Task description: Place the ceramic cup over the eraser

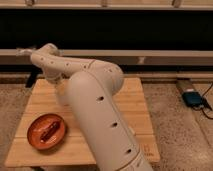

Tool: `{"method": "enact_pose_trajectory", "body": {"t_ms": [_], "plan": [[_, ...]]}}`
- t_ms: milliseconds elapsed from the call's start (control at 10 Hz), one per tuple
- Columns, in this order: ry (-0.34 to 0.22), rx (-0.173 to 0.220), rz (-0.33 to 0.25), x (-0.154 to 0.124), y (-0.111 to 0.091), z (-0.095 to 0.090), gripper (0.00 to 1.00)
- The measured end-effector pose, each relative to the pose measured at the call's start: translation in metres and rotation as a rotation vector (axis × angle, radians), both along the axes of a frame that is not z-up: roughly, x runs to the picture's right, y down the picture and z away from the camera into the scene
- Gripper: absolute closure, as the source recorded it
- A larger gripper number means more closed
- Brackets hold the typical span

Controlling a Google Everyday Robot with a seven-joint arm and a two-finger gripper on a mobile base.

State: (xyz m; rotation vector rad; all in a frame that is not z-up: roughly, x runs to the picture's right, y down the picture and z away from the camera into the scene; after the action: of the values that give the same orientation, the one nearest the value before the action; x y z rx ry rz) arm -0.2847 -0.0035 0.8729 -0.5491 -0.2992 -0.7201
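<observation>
Over the table (pixel 134 109), back left, gripper (pixel 60 88) by pale ceramic cup (pixel 61 96)

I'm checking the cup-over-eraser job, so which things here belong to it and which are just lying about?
Job: gripper, low over the table's far left part; cup and eraser cannot be made out.
Lying about: plate with a dark item in it; blue device on the floor.

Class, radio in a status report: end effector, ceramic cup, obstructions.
End effector over table's far-left part, behind the arm. Ceramic cup and eraser not visible. Orange plate near front-left corner.
</observation>
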Motion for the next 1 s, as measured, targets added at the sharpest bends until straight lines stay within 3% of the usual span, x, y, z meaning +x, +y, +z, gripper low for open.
{"method": "enact_pose_trajectory", "body": {"t_ms": [200, 500, 800, 1000], "plan": [[0.017, -0.012, 0.001, 0.005, 0.006, 0.011, 0.29], [0.041, -0.024, -0.004, 0.005, 0.016, 0.021, 0.51], [0.044, -0.037, -0.005, 0.006, 0.022, 0.025, 0.8], [0.042, -0.036, -0.004, 0.005, 0.022, 0.024, 0.82]]}}
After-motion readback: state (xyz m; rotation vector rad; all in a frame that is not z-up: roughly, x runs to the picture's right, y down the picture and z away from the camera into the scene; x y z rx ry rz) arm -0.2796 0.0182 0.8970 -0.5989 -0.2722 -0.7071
